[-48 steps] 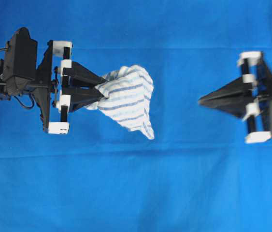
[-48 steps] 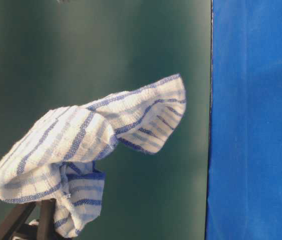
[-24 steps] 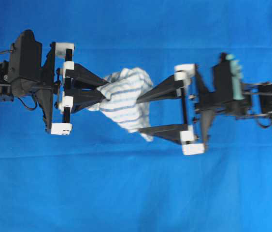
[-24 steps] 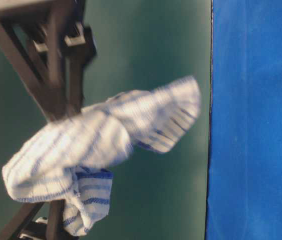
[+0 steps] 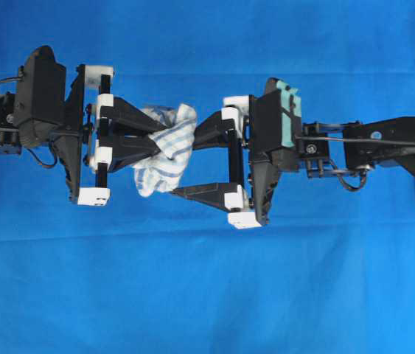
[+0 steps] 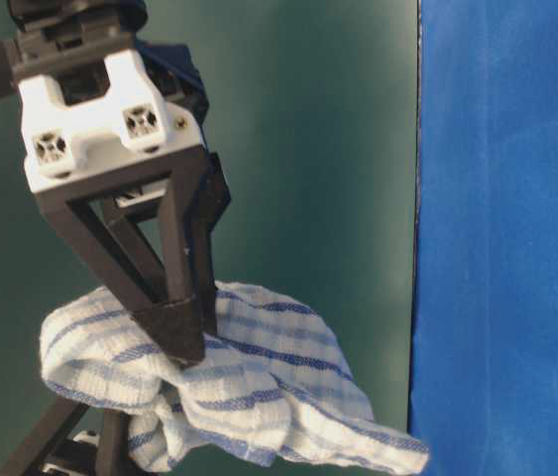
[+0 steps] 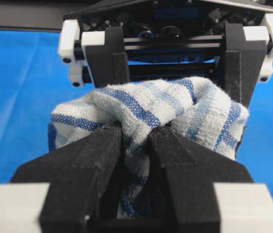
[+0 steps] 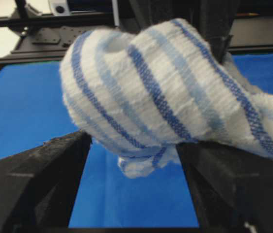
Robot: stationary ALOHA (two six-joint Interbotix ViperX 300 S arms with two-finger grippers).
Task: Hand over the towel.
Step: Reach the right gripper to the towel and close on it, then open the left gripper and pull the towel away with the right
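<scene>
Overhead view, centre-left: my left gripper (image 5: 155,140) pinches the towel (image 5: 164,151) aloft while my right gripper (image 5: 192,158) straddles it wide open, so closing and release remain

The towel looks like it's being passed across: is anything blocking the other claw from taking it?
Nothing visible is. The left claw is shut on the towel, holding it above the blue sheet. The right claw is open, its fingers on either side of the towel's free end with no other object between them.
</scene>
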